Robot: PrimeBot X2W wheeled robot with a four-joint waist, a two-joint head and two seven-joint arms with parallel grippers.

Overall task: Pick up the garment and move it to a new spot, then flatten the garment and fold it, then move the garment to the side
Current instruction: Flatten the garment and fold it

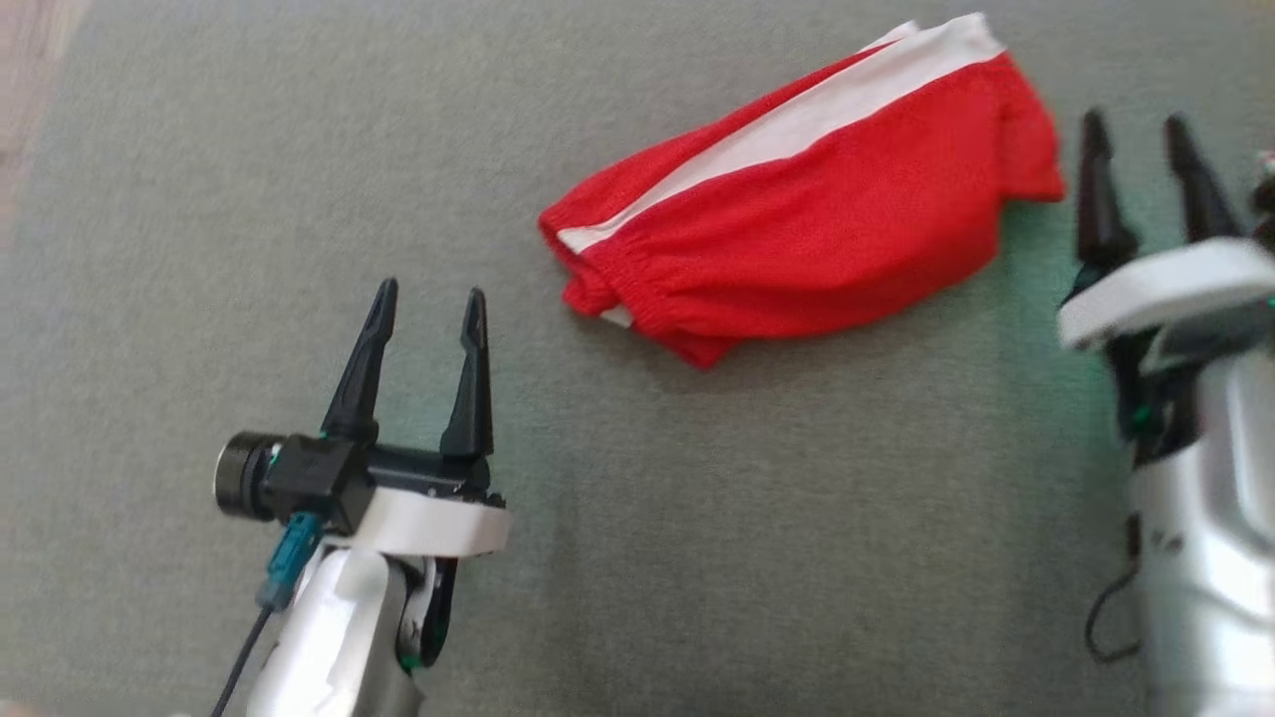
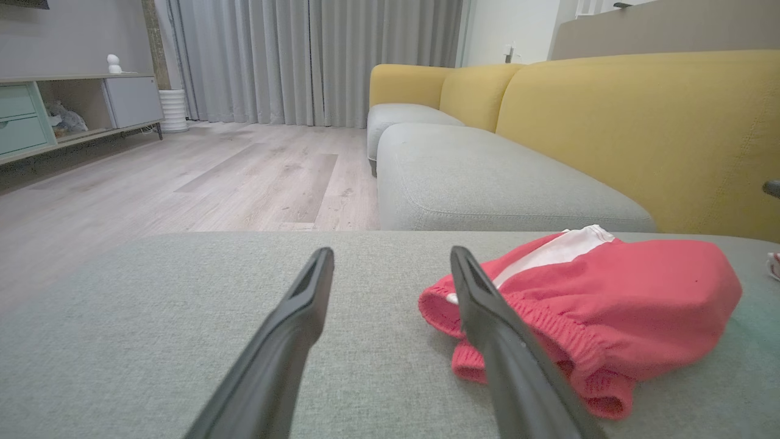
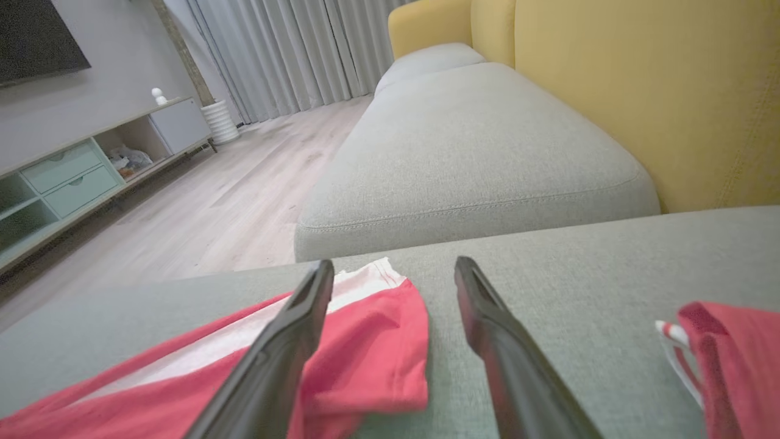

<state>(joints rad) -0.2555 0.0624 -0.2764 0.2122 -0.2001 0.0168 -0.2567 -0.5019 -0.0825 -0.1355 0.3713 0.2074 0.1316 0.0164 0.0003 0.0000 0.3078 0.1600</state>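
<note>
A red garment (image 1: pixel 797 214) with a white side stripe and a gathered elastic waistband lies bunched in the upper middle of the head view, slanting from the centre up toward the upper right, on a grey cushion (image 1: pixel 697 548). The left hand (image 1: pixel 430 291) is at the lower left of that frame, its two dark fingers spread apart with nothing between them, just beside the waistband end but not touching it. The right hand (image 1: pixel 1136 119) stands at the right edge, fingers likewise spread and empty, close to the garment's far end. In the left wrist view the waistband sits behind the right-hand finger, at the lower right of the frame. In the right wrist view the striped end lies under and behind the left finger, and another piece of red cloth (image 3: pixel 731 360) shows at the lower right edge. A yellow backrest (image 2: pixel 640 134) and a pale wooden floor (image 2: pixel 213 177) lie beyond.
</note>
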